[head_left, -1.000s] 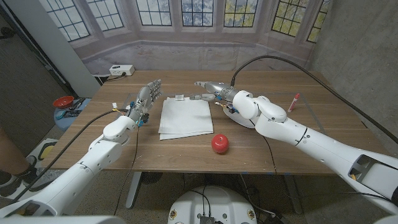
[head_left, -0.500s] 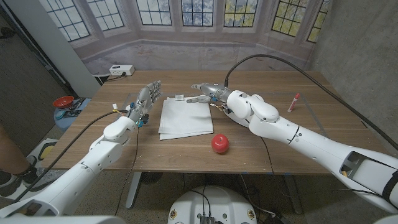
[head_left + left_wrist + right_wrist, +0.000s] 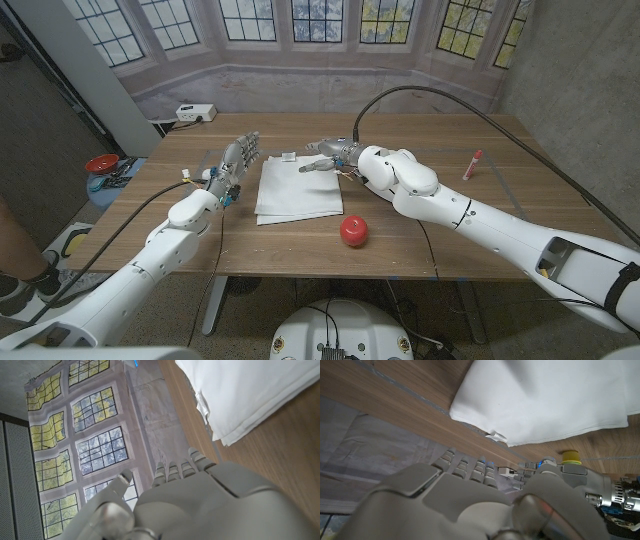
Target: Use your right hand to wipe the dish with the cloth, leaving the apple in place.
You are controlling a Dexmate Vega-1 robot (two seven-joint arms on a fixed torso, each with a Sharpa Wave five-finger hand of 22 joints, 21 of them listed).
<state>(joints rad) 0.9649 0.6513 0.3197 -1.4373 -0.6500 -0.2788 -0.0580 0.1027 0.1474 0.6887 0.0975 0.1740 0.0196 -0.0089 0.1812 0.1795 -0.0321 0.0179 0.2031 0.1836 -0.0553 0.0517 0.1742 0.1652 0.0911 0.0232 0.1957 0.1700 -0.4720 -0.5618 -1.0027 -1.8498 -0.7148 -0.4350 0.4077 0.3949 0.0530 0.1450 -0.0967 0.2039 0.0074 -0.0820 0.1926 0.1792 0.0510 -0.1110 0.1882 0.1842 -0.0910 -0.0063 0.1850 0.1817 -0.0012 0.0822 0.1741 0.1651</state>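
While the right hand (image 3: 322, 160) hovers over the far right corner of the cloth (image 3: 296, 188), the task stands at the approach step: the cloth is not yet gripped. The fingers extend forward and apart, and nothing is held between them. From the head view it cannot be told whether the fingertips touch the fabric. The right wrist view shows the cloth (image 3: 545, 400) as a folded white stack lying flat on the wooden table (image 3: 480, 215), with a small tag at its far edge.

The dish is only partly visible under the right forearm; the pictures do not show the whole surface to be wiped. The apple (image 3: 353, 231) sits just off the near right corner of the cloth, apart from it and near the right forearm.

The left hand (image 3: 238, 160) stands beside the left edge of the cloth, fingers spread and upright, holding nothing. The left wrist view shows the cloth's layered edge (image 3: 240, 405) close by.

The next move calls for lowering the right hand onto the cloth and closing the fingers on the folded layers. The forearm should be kept away from the apple, since a sideways sweep could roll it.
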